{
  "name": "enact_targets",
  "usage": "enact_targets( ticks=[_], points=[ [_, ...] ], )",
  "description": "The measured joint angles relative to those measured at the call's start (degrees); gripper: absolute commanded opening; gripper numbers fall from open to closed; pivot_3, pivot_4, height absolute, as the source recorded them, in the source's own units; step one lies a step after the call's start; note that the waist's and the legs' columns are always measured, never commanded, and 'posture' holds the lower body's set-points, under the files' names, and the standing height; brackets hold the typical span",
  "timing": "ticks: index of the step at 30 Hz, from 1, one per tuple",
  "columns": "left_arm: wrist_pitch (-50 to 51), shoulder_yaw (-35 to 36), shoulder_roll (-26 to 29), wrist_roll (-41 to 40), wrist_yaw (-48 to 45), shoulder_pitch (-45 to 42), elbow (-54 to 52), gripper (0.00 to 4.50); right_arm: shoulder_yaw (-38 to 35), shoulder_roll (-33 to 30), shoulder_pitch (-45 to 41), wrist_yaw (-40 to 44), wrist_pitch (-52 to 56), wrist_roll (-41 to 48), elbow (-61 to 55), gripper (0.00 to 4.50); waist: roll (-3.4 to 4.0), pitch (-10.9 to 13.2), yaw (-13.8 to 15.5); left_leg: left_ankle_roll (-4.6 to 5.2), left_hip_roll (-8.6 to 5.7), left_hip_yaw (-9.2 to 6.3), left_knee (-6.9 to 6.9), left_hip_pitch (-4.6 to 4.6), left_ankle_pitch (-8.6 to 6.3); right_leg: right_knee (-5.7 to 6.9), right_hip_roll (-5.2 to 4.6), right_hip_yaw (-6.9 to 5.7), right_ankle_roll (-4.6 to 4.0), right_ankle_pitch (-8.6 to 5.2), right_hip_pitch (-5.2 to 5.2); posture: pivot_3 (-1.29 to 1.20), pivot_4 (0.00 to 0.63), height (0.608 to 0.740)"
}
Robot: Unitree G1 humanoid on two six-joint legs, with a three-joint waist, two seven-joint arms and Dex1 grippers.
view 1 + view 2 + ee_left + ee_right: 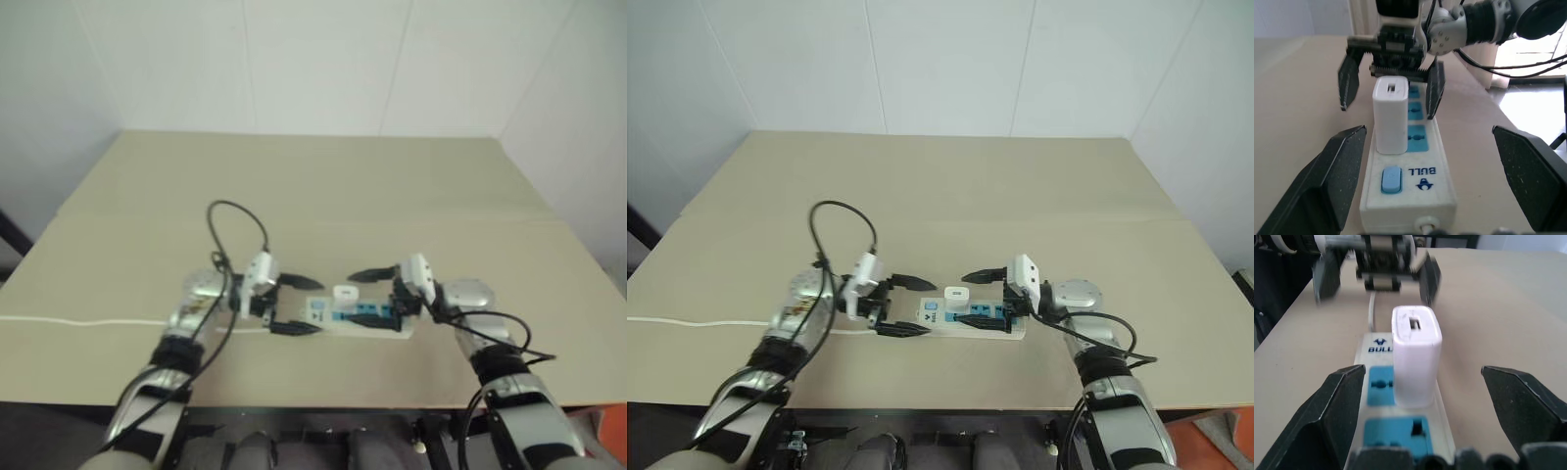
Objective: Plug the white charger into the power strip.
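A small white charger (pixel 1390 115) stands upright, plugged into the blue socket nearest the switch end of a long white power strip (pixel 1415 191), which lies flat on a beige table (pixel 323 186) near its front edge. The left gripper (pixel 900 305) hangs at the switch end and the right gripper (pixel 986 296) at the opposite end, facing each other along the strip. Both have their black fingers spread wide and hold nothing, with the charger standing free between them.
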Motion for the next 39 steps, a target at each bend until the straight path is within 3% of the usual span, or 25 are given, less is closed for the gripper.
enact_targets(
  ticks=[2,7,13,19,32,39],
  points=[
    [3.2,1.6,6.8,-2.1,-1.3,2.0,-3.6,4.49,-2.6,-4.7,1.7,0.3,0.8,1.5,-3.4,4.5,0.41,0.3,-0.1,0.0,-0.01,0.05,0.0,-0.01,0.0,0.01,-0.01,0.04,0.07,-0.04,-0.05,0.0,0.15,0.74],
    [0.8,2.0,15.4,-1.7,-1.8,8.2,-3.3,4.49,-9.4,-19.5,2.6,2.2,3.9,3.3,-8.8,4.5,0.71,0.6,0.1,0.0,0.01,0.15,-0.26,-0.03,0.0,-0.08,-0.01,0.07,-0.06,-0.17,-0.24,0.0,0.15,0.74],
    [-1.8,2.8,19.5,-1.3,-1.7,13.1,-1.9,4.49,-14.0,-31.6,13.5,3.4,10.4,3.4,-15.9,4.5,0.63,0.5,0.3,0.01,0.06,0.18,-0.6,-0.35,0.01,0.06,0.02,0.06,-0.28,-0.25,-0.78,0.0,0.15,0.74],
    [-2.1,2.9,18.4,-1.3,-0.4,13.7,-2.0,4.49,-17.5,-33.3,21.9,0.4,13.9,3.4,-23.3,4.5,0.62,0.6,0.0,0.0,0.05,0.25,-0.58,-0.31,0.01,0.07,0.01,0.13,-0.18,-0.3,-0.76,0.0,0.15,0.74],
    [1.7,2.9,12.9,-3.3,1.9,10.2,-4.0,4.49,-21.3,-33.1,28.8,-5.7,18.5,4.0,-30.0,4.5,0.58,0.6,0.2,-0.02,0.04,0.24,-0.54,-0.36,0.03,0.04,0.02,0.12,-0.16,-0.3,-0.74,0.0,0.15,0.74],
    [-0.9,2.7,10.7,-2.6,-0.3,6.6,1.3,4.49,-24.4,-33.2,31.7,-6.1,19.1,4.4,-32.1,4.5,0.57,0.6,0.0,-0.02,0.04,0.24,-0.53,-0.29,0.03,0.06,0.04,0.13,-0.14,-0.3,-0.7,0.0,0.15,0.74]
  ],
)
